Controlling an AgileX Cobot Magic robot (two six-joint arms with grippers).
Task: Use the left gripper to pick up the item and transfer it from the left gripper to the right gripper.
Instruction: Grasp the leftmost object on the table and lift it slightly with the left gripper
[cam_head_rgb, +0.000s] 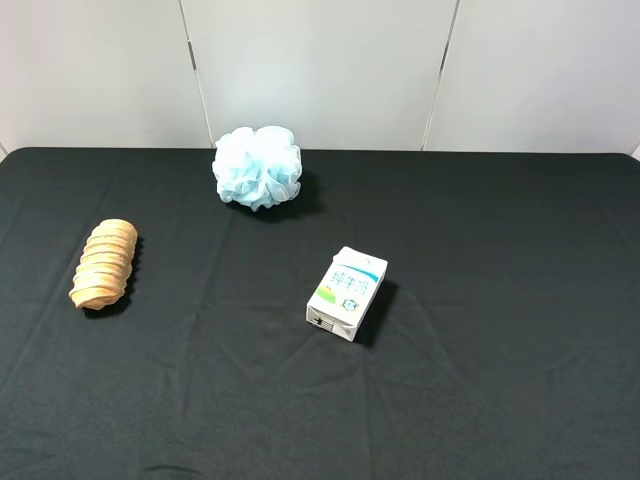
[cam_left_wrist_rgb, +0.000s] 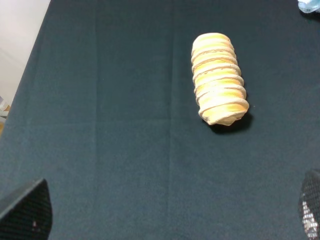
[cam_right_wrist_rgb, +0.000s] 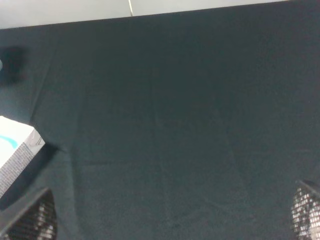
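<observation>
The item (cam_head_rgb: 103, 264), a tan-orange ridged loaf, lies on the black cloth at the left of the table. In the left wrist view the item (cam_left_wrist_rgb: 219, 78) lies ahead of my left gripper (cam_left_wrist_rgb: 167, 212), well clear of it. Only the two black fingertips (cam_left_wrist_rgb: 26, 210) show at the frame corners, wide apart with nothing between them. My right gripper (cam_right_wrist_rgb: 169, 214) is also open and empty over bare cloth, its fingertips (cam_right_wrist_rgb: 306, 210) at the frame corners. Neither gripper shows in the exterior high view.
A pale blue bath puff (cam_head_rgb: 258, 166) sits at the back centre. A white carton with green-blue print (cam_head_rgb: 347, 292) lies in the middle; its corner shows in the right wrist view (cam_right_wrist_rgb: 15, 147). The black cloth (cam_head_rgb: 480, 380) covers the table.
</observation>
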